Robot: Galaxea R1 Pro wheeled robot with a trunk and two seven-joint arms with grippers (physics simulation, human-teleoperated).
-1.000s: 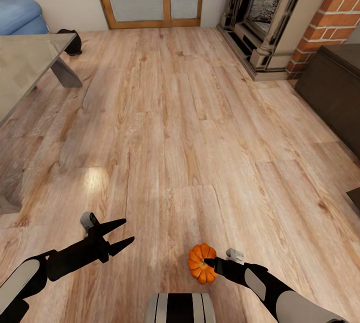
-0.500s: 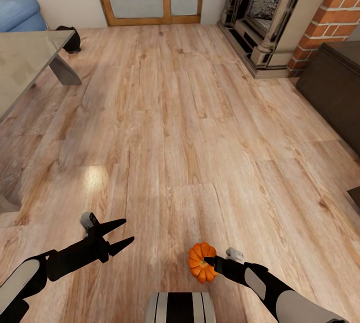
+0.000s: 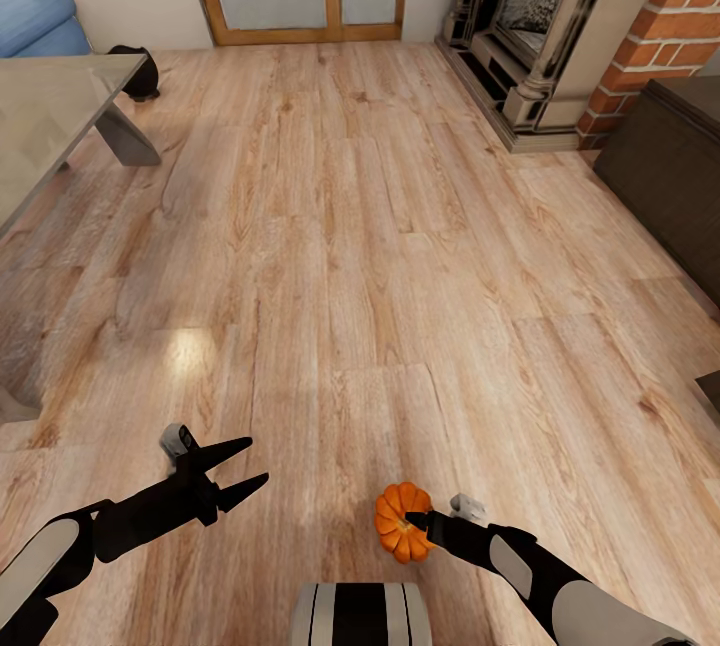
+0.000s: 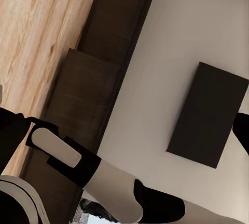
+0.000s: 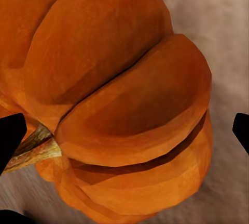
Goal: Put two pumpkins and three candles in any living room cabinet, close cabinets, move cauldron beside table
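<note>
Your right end effector (image 3: 418, 526) is clamped on a pumpkin (image 3: 398, 522), held low above the wooden floor (image 3: 380, 256) just ahead of the base. Your left end effector (image 3: 240, 466) hangs with fingers spread, holding nothing. The cauldron (image 3: 140, 72) sits on the floor beyond the glass worktop (image 3: 45, 121), and the dark cabinet (image 3: 670, 176) stands at right.

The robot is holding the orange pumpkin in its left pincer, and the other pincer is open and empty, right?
Not quite. The head view shows the pumpkin is in the right pincer; the open, empty one is the left pincer.
</note>
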